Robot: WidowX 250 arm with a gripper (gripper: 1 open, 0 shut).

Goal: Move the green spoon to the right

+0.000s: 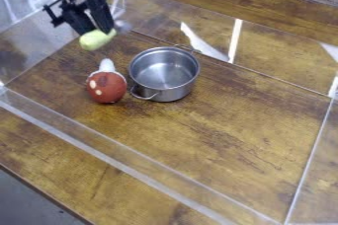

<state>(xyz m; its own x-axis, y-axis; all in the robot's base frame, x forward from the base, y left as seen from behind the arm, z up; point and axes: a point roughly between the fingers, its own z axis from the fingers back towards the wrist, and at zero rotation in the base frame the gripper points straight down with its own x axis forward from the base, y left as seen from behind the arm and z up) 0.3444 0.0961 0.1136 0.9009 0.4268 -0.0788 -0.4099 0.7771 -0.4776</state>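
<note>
Currently my black robot gripper point(90, 22) sits in the far-left corner of the scene, jaws clamped on the slim pale yellow-green plastic spoon point(94, 39), whose rounded end hangs below the fingers, clear of the brown wooden tabletop point(211, 140). Spoon is airborne, above and to the far side of the round red-and-white toy point(106, 85), which rests on the wood just left of the shiny steel pot point(164, 72). Pot stands upright, looks empty, silver handle pointing to the near side. Clear acrylic walls point(238, 41) fence the work area; reflections make the edges hard to read. Step in hand, as I judge it: carry phase, spoon lifted and not yet taken across. Next move calls for a sweep to the right with enough height to pass over the pot rim, or a path on its far side, then a descent onto open wood right of the pot and a release. Risk I note: dangling spoon end clipping the pot or the far acrylic panel.
</note>
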